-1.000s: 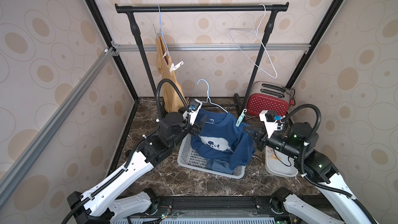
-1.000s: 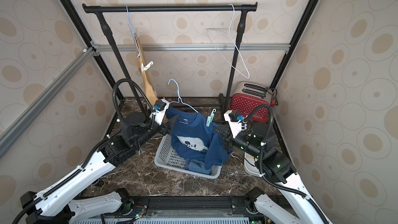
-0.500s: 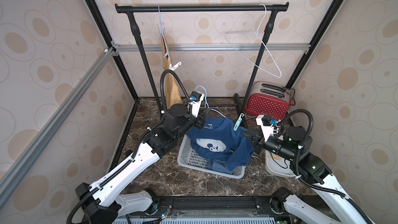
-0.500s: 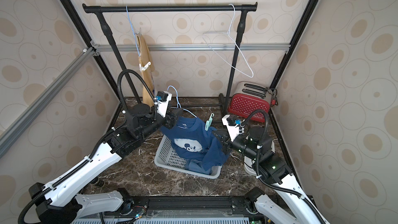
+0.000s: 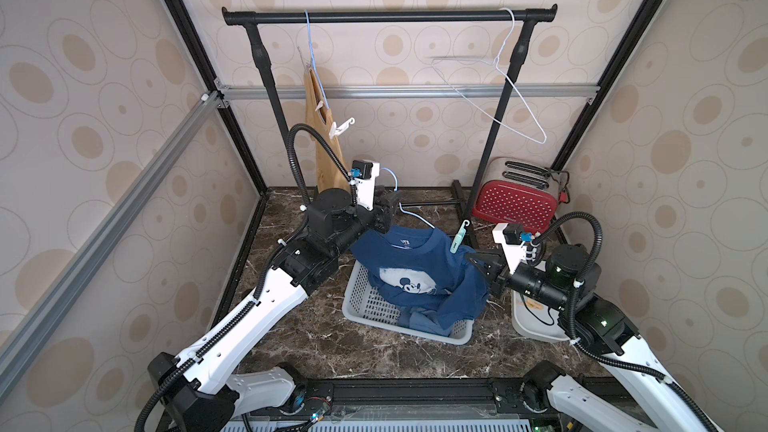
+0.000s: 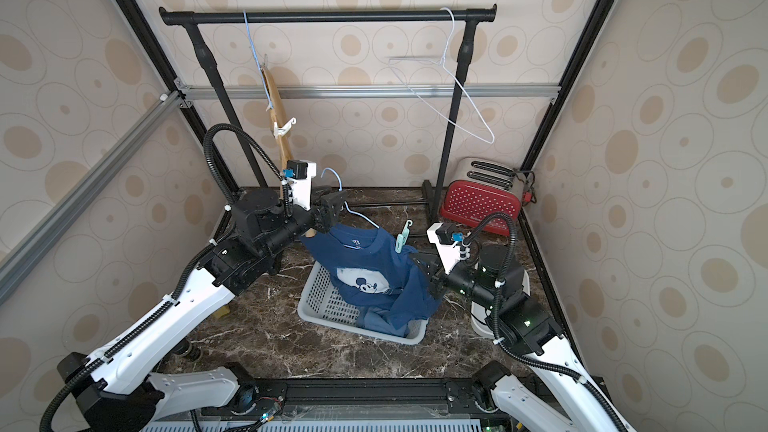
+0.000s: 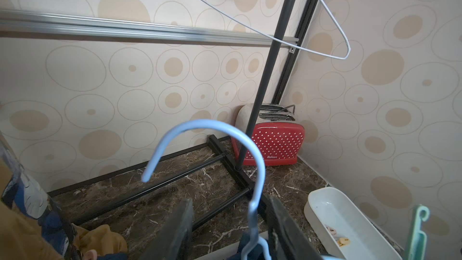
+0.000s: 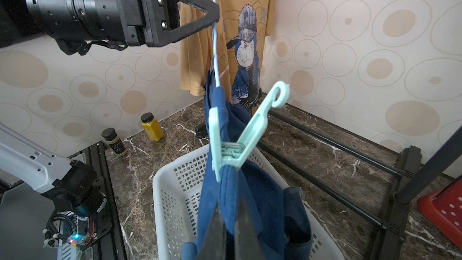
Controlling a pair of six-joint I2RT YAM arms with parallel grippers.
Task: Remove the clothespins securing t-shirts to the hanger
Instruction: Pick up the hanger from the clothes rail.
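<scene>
A: What is changing above the basket (image 5: 365,314)?
B: The left gripper (image 7: 228,203) is narrowing around the hanger (image 7: 260,168), probably not gripping yet. The right gripper (image 8: 231,208) is clamping the blue t-shirt (image 5: 415,259). Only the right one is steadying it for the teal clothespin (image 8: 240,133) pinned there.

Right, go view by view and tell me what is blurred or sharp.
In both top views the white wire hanger smears along its top bar. Left wrist: aluminium rail streaked, left gripper soft. Right wrist: teal clothespin crisp, right gripper pinching the blue t-shirt soft.
</scene>
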